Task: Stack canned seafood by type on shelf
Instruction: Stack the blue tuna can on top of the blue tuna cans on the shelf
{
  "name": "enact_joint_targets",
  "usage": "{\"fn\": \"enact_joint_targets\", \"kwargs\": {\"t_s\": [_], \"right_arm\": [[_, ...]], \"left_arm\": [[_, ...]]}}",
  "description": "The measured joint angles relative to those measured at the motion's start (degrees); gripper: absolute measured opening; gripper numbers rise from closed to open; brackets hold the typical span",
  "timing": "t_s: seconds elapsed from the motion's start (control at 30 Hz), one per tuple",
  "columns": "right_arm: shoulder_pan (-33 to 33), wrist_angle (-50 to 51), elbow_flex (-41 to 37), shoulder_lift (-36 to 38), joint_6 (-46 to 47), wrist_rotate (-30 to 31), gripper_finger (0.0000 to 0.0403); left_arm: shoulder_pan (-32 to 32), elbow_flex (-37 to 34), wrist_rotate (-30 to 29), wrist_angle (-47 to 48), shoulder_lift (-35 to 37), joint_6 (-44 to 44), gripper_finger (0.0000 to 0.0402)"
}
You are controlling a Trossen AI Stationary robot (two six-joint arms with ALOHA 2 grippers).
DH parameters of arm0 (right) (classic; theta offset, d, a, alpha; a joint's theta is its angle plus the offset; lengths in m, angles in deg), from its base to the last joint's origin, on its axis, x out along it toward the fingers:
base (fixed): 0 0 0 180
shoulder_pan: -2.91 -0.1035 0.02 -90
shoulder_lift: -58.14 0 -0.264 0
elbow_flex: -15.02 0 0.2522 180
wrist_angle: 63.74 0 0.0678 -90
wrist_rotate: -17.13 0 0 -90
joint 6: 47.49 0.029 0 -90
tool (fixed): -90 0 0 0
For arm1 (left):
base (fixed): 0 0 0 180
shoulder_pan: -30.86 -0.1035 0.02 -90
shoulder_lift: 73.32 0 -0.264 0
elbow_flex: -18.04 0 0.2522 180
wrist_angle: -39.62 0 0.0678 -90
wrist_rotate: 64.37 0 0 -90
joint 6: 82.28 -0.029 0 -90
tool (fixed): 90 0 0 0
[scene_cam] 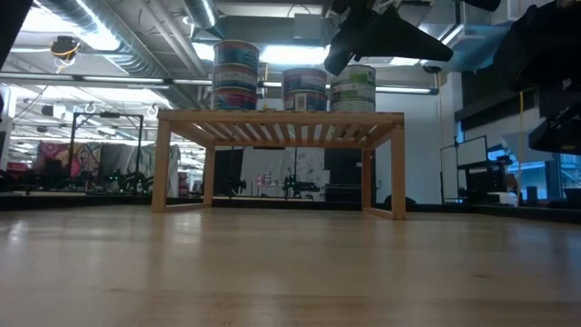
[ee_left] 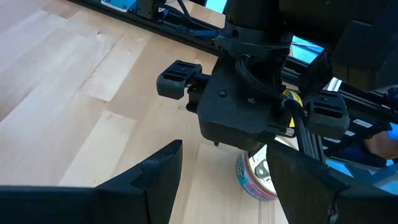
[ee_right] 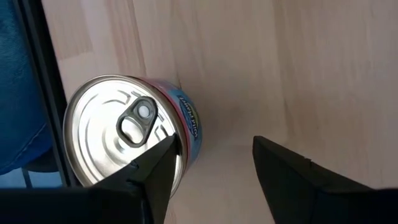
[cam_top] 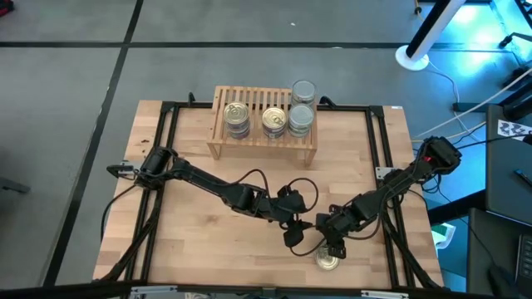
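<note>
The light-wood shelf [cam_top: 254, 100] stands at the table's far middle and carries canned seafood: two gold-lidded cans [cam_top: 237, 112] [cam_top: 274, 122] and silver-lidded cans [cam_top: 302, 91] at its right end. The low view also shows the shelf [scene_cam: 281, 118] with cans [scene_cam: 304, 89] on top. One silver-lidded can [cam_top: 329, 261] stands upright on the table near the front edge. My right gripper [ee_right: 211, 168] hovers open over it, the can [ee_right: 124, 130] lying to one side of its fingers. My left gripper [ee_left: 227, 180] is open just left of the right one.
A black metal frame [cam_top: 382, 158] runs along the table's sides and back. Cables [cam_top: 249, 178] loop over the left arm. Bare wood lies between the shelf and the arms.
</note>
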Motion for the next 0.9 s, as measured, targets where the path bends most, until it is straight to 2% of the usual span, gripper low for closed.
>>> {"fn": "enact_joint_targets", "kwargs": {"t_s": [0.1, 0.4, 0.57, 0.9], "right_arm": [[0.0, -0.1, 0.0, 0.0, 0.0, -0.2, 0.0201], [0.0, -0.5, 0.0, 0.0, 0.0, 0.3, 0.0122], [-0.1, -0.5, 0.1, 0.1, 0.0, 2.0, 0.0114], [0.0, -0.7, 0.1, 0.0, -0.2, 1.7, 0.0113]], "left_arm": [[0.0, 0.0, 0.0, 0.0, 0.0, 0.0, 0.0227], [0.0, 0.0, 0.0, 0.0, 0.0, 0.0, 0.0227], [0.0, 0.0, 0.0, 0.0, 0.0, 0.0, 0.0227], [0.0, 0.0, 0.0, 0.0, 0.1, -1.6, 0.0227]]}}
